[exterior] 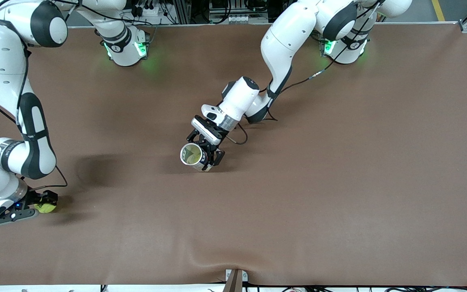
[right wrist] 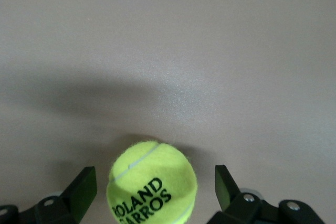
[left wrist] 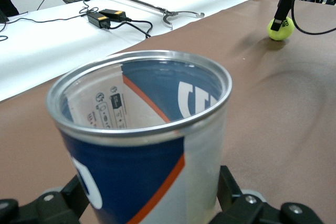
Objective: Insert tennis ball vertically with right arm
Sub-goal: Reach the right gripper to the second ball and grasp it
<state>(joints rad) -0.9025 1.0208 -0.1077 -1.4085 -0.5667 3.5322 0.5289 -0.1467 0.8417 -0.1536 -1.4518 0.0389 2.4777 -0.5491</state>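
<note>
The right end effector (exterior: 43, 205) is low at the surface, near the edge by the right arm's end and toward the front camera. Its two fingers (right wrist: 84, 187) are spread wide, one on each side of the tennis ball (right wrist: 152, 182). There are gaps on both sides, so the ball is not held.

The tennis ball sits on the brown surface (exterior: 339, 182). It looks light, fuzzy and a bit squishy. The fuzz should help the fingers grip it, so it is not slippery. It is round, so it may roll away if only one finger bumps it. The best place to take hold looks like the middle of the ball, with one finger on each side. It will not break.

The left end effector (exterior: 207, 152) is near the middle of the surface. Its fingers are wide and sit around a can (left wrist: 142, 135). The can is blue and white with a shiny rim and an open mouth. I cannot tell if the fingers press the can. The ball is well apart from it.
</note>
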